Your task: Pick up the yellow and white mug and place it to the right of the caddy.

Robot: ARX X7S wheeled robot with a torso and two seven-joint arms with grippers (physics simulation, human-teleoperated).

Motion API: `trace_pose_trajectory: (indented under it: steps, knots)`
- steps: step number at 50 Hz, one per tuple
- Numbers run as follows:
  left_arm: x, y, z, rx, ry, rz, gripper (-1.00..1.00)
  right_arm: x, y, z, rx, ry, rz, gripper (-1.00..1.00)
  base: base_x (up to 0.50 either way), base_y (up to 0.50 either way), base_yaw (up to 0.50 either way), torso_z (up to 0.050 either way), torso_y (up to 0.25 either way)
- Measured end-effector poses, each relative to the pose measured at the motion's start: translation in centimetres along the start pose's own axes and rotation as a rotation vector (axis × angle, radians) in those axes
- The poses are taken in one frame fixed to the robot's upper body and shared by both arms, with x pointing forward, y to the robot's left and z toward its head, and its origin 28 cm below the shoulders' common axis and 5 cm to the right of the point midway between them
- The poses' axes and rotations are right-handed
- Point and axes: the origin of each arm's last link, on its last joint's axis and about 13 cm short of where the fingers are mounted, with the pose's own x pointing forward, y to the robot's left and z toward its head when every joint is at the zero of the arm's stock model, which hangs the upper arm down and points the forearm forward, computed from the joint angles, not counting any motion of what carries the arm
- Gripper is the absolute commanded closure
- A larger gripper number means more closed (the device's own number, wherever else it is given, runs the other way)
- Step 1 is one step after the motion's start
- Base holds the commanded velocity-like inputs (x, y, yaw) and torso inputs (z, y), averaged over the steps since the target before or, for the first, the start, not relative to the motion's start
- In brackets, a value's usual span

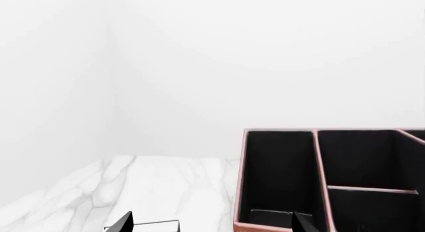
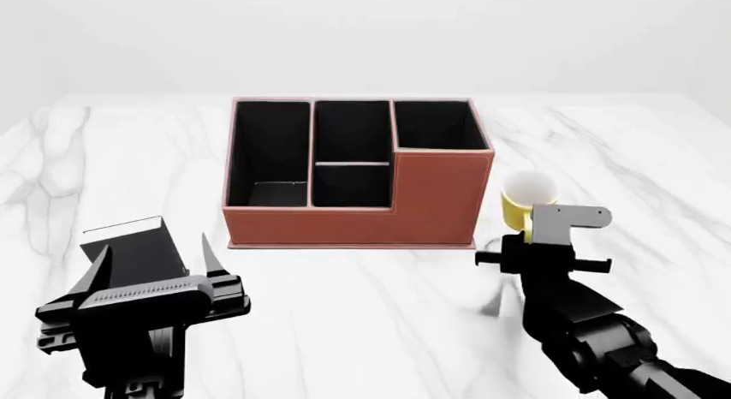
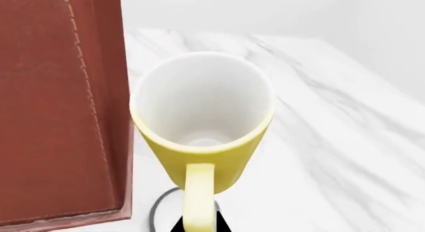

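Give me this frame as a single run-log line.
mug: upright, right of caddy | right gripper: at handle, grip unclear | left gripper: open, idle

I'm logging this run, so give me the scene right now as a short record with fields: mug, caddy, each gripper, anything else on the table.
mug: yellow and white mug, upright, empty, just right of the caddy, handle toward the right gripper
caddy: caddy, reddish-brown, black-lined compartments, taller section at its right
right gripper: right gripper at the mug's handle; whether it is gripping cannot be told
left gripper: left gripper, open, holding nothing, in front of the caddy's left end
other: small black slab by the left gripper
surface: white marble table
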Motion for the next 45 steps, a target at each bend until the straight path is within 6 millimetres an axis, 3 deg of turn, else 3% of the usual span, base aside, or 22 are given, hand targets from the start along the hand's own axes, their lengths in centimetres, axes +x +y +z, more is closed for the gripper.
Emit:
trace_pose_trajectory:
  steps: [45]
  knots:
    - [0.0,0.0,0.1,0.000,-0.004,-0.002,-1.00,1.8,-0.1,-2.5,0.015,0.090,-0.012,1.00,0.00,0.00,0.00,0.000,0.001]
